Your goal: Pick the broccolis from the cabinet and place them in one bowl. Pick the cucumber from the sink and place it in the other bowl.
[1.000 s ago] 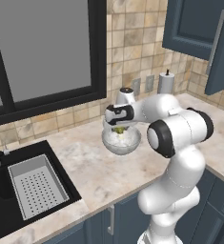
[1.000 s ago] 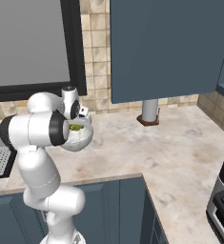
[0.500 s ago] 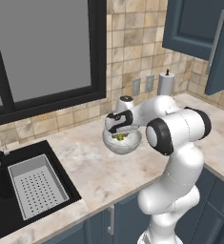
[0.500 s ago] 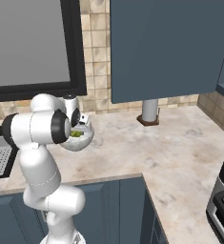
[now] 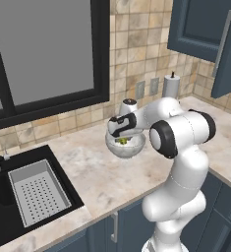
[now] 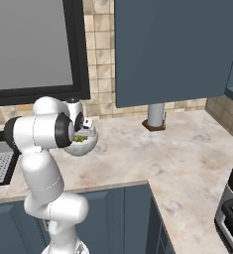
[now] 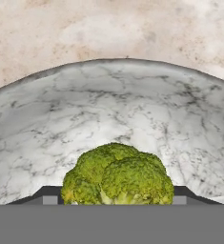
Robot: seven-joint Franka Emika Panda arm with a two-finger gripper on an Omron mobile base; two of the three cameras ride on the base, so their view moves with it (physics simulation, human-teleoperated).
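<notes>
Descent is the change. Over the last second my tool has come down from above the rim until its tips sit inside the round, pale whitish-grey glassy bowl. The bowl stands on the beige mottled stone countertop, below the window. The tool is clenched on the bumpy yellow-green broccoli floret: in the hand view both dark tips press against its sides, and the spread between them has not altered during the lowering. The floret therefore hangs low in the bowl, close to the bottom or on it (I cannot tell which).

I judge this floret's placing to be nearly done, with only the letting go and the lift out left. I cannot tell whether a second floret already lies beneath.

The bowl's inner wall is smooth, curved and veined like marble, so a dropped piece should roll to the centre. The floret is knobbly with pale stalks below, and it looks firm enough to resist the squeeze.
</notes>
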